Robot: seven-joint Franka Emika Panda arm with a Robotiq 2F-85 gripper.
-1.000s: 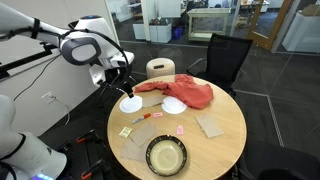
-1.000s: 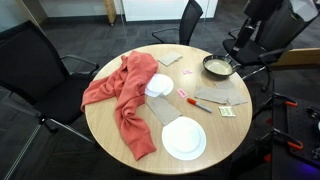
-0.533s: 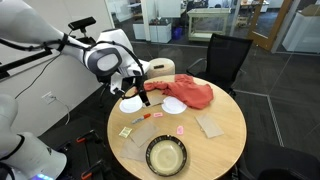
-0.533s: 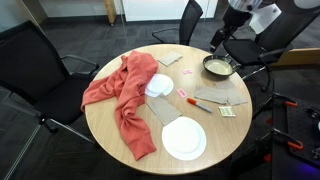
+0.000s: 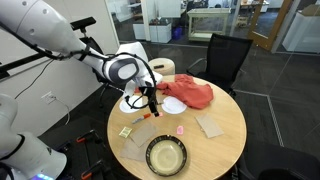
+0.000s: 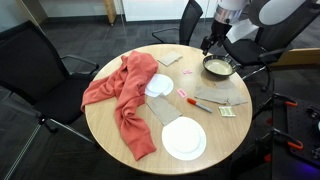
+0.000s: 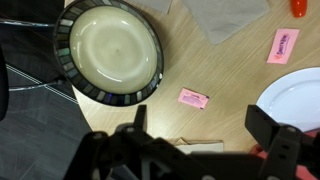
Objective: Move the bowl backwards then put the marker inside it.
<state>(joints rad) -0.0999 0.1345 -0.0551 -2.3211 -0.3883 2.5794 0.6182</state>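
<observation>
The bowl [image 5: 166, 155], dark-rimmed and pale inside, sits near the table edge; it shows in both exterior views [image 6: 218, 67] and in the wrist view [image 7: 108, 50]. The reddish-orange marker [image 5: 143, 118] lies flat on the table between the bowl and a white disc; it also shows in an exterior view [image 6: 192, 101]. An orange end at the top edge of the wrist view [image 7: 298, 7] may be the marker. My gripper [image 5: 150, 101] hangs open and empty above the table, apart from the bowl and the marker. It also shows in an exterior view [image 6: 210, 43] and in the wrist view [image 7: 205, 125].
A red cloth [image 5: 186, 92] lies across the table [image 5: 225, 140] beside two flat white discs [image 5: 130, 103] [image 5: 175, 105]. A small yellow square piece [image 5: 125, 130], pink pieces [image 7: 193, 98] [image 7: 283, 45] and a grey sheet [image 5: 209, 125] lie around. Black chairs [image 5: 225, 55] ring the table.
The arm has moved a little sideways and down, and the gripper now hangs lower above the tabletop. Nothing on the table has moved.
</observation>
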